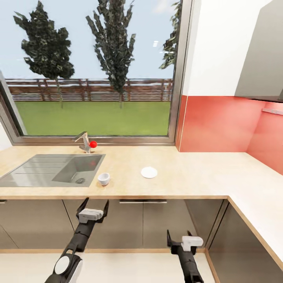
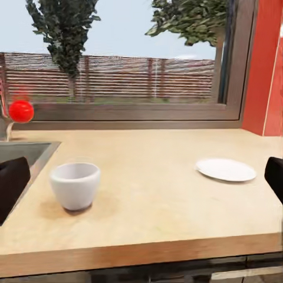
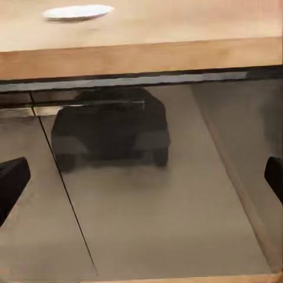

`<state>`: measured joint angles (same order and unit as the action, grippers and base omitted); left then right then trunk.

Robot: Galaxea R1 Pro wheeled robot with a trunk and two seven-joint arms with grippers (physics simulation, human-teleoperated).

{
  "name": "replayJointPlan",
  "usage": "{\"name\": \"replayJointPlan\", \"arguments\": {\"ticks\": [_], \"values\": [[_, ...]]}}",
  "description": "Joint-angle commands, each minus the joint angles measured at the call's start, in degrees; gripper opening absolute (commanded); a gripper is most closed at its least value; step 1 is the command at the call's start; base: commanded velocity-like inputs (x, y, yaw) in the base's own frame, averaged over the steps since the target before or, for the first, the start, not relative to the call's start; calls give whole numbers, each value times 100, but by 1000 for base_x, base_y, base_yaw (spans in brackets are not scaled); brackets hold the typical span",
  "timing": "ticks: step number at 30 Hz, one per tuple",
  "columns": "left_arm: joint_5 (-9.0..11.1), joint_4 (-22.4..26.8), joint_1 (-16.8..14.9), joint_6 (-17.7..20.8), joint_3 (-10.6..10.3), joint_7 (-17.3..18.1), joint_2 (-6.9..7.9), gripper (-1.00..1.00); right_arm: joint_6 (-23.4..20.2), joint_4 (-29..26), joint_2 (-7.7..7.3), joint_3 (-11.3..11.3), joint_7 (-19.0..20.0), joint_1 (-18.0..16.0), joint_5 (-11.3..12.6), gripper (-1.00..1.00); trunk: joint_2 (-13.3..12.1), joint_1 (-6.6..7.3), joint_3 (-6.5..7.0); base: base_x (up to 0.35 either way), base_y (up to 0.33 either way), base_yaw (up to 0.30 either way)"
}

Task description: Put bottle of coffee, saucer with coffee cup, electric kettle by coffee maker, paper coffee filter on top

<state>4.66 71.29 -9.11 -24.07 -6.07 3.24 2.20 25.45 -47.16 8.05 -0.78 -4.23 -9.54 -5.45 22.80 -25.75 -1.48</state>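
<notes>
On the table (image 1: pixel 188 177), the coffee cup (image 1: pixel 103 178) is sitting beside the sink (image 1: pixel 51 169), apart from the saucer (image 1: pixel 149 172); below the edge, I am holding my left pincer (image 1: pixel 93 206) wide open, my right pincer (image 1: pixel 179 239) seemingly likewise, both empty.

Home kitchen, sink (image 1: pixel 47 169), wood countertop (image 1: pixel 196 177), cabinets (image 1: pixel 157 224)

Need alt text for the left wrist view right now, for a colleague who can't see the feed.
A small white coffee cup stands upright on the light wood kitchen countertop near the sink edge, with the white saucer lying empty and apart from it. The left gripper's dark fingertips frame both picture edges, spread wide; behind is a window with trees and a fence.
</notes>
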Motion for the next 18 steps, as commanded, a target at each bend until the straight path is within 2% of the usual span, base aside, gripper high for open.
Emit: {"name": "replayJointPlan", "arguments": {"ticks": [1,3,5,9,11,15,16,18], "values": [[51,182,-14,14,-7,31,2,100,11,-142,96,-6,-36,-4,-53,100,12,-4,-14,0,0,0],[50,426,-22,72,-2,26,-3,100,12,-318,192,-4,-35,-4,-53,100,12,-4,-14,0,0,0],[51,624,-32,208,7,23,-6,100,12,-503,195,0,-34,-4,-53,100,12,-4,-14,0,0,0],[52,1031,-243,956,15,1,-12,100,8,-1090,195,34,-34,-4,-48,100,12,-4,-14,0,0,0],[56,1137,-465,1367,17,-3,-21,100,3,-1345,195,162,-36,-4,-46,100,12,-4,-14,0,0,0],[81,1222,-1192,2467,19,-2,-39,100,-7,-1994,195,632,-53,-4,-44,100,12,-4,-14,0,0,0],[142,1226,-1418,2805,20,4,-41,100,-29,-2236,195,729,-56,-4,-41,100,12,-4,-14,0,0,0],[443,1217,-1883,3475,19,23,-41,100,-226,-2710,195,895,-63,-4,-28,100,12,-4,-14,0,0,0]]}}
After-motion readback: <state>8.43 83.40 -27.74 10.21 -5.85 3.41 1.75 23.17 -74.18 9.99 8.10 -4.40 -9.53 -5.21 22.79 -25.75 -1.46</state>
